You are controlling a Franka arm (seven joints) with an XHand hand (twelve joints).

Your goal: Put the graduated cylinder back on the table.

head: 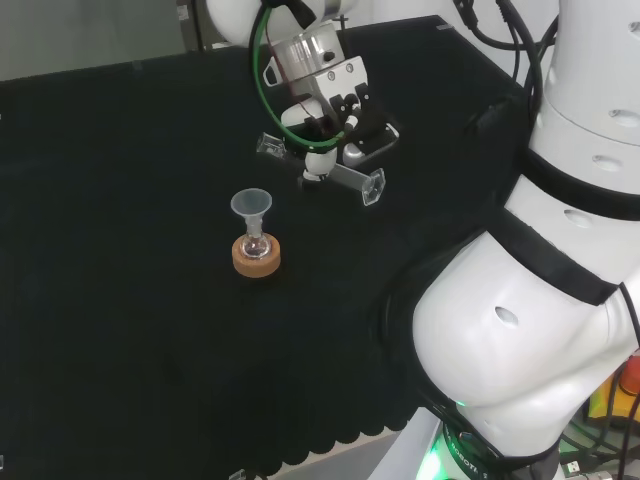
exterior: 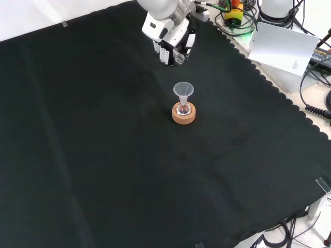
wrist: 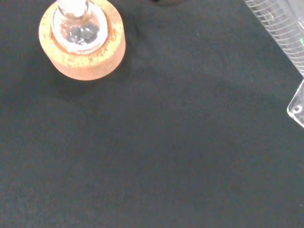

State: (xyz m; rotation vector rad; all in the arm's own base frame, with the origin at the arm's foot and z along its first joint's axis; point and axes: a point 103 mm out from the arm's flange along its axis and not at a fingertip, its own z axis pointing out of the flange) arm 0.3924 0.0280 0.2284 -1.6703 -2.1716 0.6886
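Evidently unfinished: the hand (head: pixel 322 130) grips the graduated cylinder (head: pixel 350 180), tipped nearly flat (foot low), above the black cloth (head: pixel 130 300).

A robotics lab: a bench under black cloth (exterior: pixel 103 155), glass flask (exterior: pixel 183 109) on a cork ring (exterior: pixel 184 116), cables (exterior: pixel 310 93) at the front view's right edge.

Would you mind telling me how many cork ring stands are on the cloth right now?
1. The cork ring stand sits near the middle of the cloth, under a small flask with a funnel in its neck.
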